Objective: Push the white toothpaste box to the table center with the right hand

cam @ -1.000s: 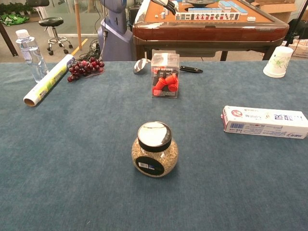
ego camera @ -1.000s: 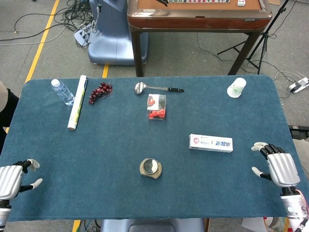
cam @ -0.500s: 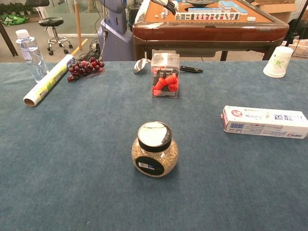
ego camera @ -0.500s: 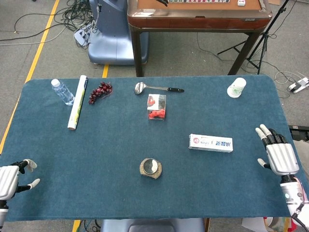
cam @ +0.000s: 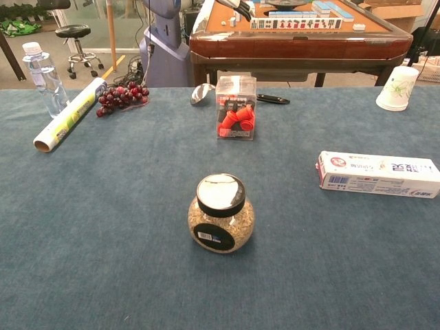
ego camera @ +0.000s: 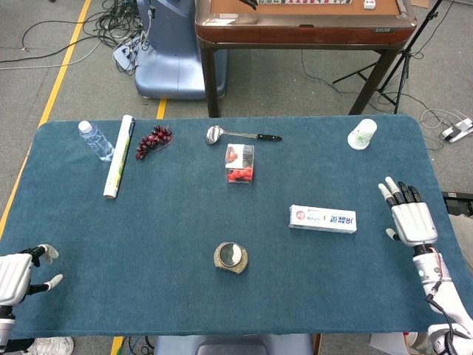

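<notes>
Right hand (ego camera: 412,220) flat, fingers spread, holding nothing, near table (ego camera: 177,222) right edge, just right of white toothpaste box (ego camera: 322,219), not touching; left hand (ego camera: 18,272) at front-left corner, part cropped, half open, holding nothing.

Matt blue cloth covers the table (ego camera: 185,214), bearing a glossy white cardboard toothpaste box (ego camera: 322,219), a clear plastic bottle (ego camera: 95,140), a shiny metal spoon (ego camera: 216,134), a paper cup (ego camera: 362,134) and a black-lidded glass jar (cam: 221,213).
</notes>
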Available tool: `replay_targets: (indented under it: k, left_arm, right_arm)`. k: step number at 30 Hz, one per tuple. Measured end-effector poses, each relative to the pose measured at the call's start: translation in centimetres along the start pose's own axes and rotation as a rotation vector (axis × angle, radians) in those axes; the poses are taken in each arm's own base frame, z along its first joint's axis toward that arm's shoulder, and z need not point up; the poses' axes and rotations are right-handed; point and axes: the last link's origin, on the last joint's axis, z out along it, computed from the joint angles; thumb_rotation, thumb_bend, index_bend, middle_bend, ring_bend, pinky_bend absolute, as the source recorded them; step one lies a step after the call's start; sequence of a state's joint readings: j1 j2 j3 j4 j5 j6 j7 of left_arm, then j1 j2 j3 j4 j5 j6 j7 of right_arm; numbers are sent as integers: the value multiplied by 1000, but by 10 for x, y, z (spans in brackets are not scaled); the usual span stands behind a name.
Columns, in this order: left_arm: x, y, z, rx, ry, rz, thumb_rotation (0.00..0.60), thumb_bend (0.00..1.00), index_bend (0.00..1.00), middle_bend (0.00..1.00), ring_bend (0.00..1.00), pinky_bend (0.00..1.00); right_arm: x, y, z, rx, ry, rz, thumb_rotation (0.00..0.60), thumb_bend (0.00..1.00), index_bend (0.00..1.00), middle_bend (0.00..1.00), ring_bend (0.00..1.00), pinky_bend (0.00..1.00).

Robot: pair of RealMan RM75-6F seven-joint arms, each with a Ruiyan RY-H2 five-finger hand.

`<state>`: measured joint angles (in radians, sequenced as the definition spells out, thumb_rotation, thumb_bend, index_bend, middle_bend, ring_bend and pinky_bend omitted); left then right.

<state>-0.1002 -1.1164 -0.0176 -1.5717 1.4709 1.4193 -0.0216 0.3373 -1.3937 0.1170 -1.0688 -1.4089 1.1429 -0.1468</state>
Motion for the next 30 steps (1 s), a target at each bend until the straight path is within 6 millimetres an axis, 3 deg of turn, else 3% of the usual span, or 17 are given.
replay_targets:
  k: [13,23,30]
  left_arm:
    - [-1,-1,0,8,-14,-3,600,129,480,534,551,689]
    - [0,-4,-1,21,-18,-3,600,129,477,534,552,689]
    - [3,-7,-1,33,-12,-11,600,129,476,534,551,689]
  right_arm:
    - [-26,-28,38,17,-46,-6,600,0,63,18,0,110]
    - [-29,-70,64,87,-40,14,600,0,63,18,0,104]
    - [-22,-104,71,160,-11,40,600,0,63,18,0,104]
